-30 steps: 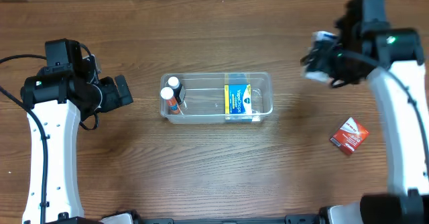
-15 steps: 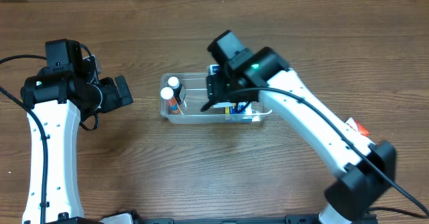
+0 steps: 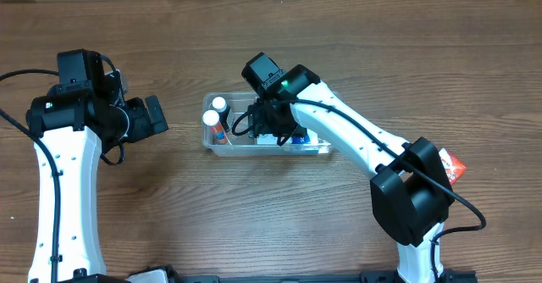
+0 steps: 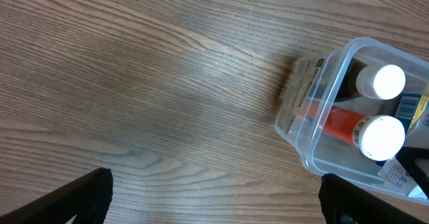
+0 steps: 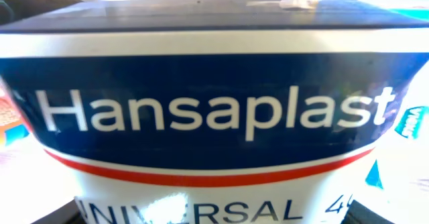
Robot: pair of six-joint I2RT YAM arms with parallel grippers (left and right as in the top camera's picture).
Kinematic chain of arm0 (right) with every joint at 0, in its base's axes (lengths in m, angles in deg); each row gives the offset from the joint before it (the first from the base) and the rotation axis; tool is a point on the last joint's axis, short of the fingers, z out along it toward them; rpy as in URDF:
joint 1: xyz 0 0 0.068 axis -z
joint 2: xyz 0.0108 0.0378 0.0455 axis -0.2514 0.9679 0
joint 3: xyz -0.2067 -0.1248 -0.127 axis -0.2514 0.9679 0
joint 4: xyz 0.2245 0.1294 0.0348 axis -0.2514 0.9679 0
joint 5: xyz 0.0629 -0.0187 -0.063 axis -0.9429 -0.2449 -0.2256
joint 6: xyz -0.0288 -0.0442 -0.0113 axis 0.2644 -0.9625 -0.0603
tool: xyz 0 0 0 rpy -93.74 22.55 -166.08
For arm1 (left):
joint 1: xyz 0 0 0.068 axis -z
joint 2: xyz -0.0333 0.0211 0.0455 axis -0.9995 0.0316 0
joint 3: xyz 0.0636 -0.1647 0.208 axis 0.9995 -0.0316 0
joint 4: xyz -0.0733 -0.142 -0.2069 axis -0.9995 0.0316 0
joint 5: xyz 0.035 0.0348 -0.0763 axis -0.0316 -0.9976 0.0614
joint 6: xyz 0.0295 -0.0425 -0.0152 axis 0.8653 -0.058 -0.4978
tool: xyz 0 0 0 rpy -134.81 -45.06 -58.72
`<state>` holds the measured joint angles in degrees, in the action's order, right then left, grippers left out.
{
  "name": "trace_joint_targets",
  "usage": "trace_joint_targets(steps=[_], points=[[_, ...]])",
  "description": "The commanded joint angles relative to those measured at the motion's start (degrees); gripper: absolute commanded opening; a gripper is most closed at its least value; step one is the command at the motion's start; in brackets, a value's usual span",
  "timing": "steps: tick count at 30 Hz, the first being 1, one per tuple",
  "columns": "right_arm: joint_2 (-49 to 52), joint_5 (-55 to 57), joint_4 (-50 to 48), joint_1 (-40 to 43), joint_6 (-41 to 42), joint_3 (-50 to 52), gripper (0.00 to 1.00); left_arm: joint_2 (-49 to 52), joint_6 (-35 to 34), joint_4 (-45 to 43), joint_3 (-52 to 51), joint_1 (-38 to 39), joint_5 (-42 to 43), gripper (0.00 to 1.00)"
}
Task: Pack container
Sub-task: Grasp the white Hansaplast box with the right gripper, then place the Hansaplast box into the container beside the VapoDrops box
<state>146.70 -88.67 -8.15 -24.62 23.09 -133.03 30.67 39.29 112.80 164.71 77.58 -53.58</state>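
Filling the right wrist view, a blue-and-white Hansaplast box hides whether the right gripper is clamped; overhead shows that gripper inside the clear rectangular plastic container. Left of the container, the left gripper gapes empty above the brown wooden table.

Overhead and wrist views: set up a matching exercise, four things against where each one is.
1. white-capped bottles
2. red packet
3. left gripper
4. Hansaplast box

A. fills the right wrist view
B. on the table, far right
C. inside the container, at its left end
D. open, left of the container, apart from it

Pairs: 1-C, 2-B, 3-D, 4-A
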Motion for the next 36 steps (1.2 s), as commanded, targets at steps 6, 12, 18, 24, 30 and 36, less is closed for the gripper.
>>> trace_joint_targets(steps=[6,12,18,24,30,36], points=[[0.8,-2.5,-0.8,-0.2,0.0,0.0,0.78,0.1,1.6,-0.1,-0.3,-0.2,0.6,1.00],[0.8,-3.1,-1.0,-0.2,0.0,0.0,0.98,0.1,1.6,0.0,-0.3,-0.2,0.6,1.00],[0.7,-3.1,-1.6,-0.2,-4.1,0.0,0.76,0.1,1.6,0.0,-0.3,-0.2,0.6,1.00],[0.7,-15.5,-3.4,-0.2,-17.7,0.0,0.27,0.1,1.6,0.0,-0.3,-0.2,0.6,1.00],[0.8,-16.6,-5.7,-0.5,-18.1,0.0,0.26,0.1,1.6,0.0,-0.3,-0.2,0.6,1.00],[2.8,-13.6,-9.2,-3.2,-17.8,0.0,0.26,0.1,1.6,0.0,-0.3,-0.2,0.6,1.00]])
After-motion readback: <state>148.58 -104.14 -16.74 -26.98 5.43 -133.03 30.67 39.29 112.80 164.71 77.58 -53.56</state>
